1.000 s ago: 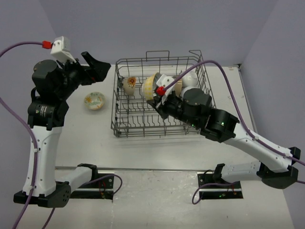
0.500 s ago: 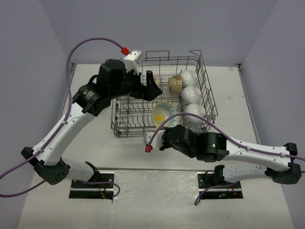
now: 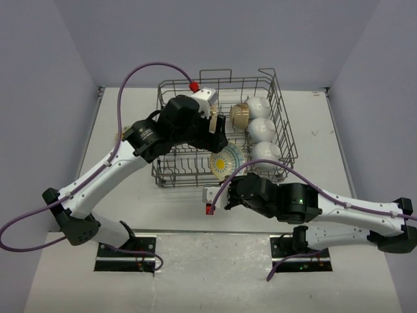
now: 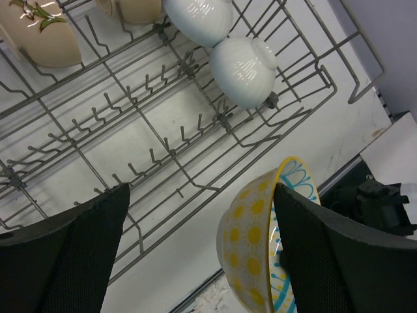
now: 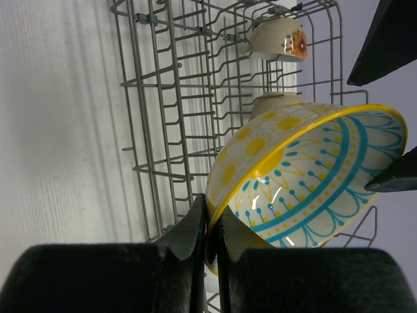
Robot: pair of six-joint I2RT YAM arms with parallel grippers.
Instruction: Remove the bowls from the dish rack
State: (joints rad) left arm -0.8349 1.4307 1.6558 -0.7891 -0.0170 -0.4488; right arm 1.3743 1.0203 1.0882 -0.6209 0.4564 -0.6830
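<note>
The grey wire dish rack (image 3: 171, 171) stands at the table's middle back. My right gripper (image 3: 229, 181) is shut on the rim of a yellow-rimmed, yellow-dotted bowl (image 3: 226, 162), holding it tilted on edge at the rack's near side; the pinch shows in the right wrist view (image 5: 212, 225). My left gripper (image 3: 218, 140) reaches over the rack, open wide, with this bowl (image 4: 260, 241) between its fingers, close against the right finger (image 4: 345, 261). Three white bowls (image 3: 262, 127) and a cream bowl (image 3: 240, 116) sit in the rack's right end.
In the left wrist view two white bowls (image 4: 244, 62) and a cream patterned bowl (image 4: 39, 32) lie among the rack's tines (image 4: 163, 140). A cream bowl with an orange flower (image 5: 280, 36) shows in the right wrist view. The right arm (image 3: 339, 208) lies along the table's near side.
My left arm has swung from left of the rack over it and down to the bowl. My right gripper has drawn the yellow-rimmed bowl toward the rack's near side.
</note>
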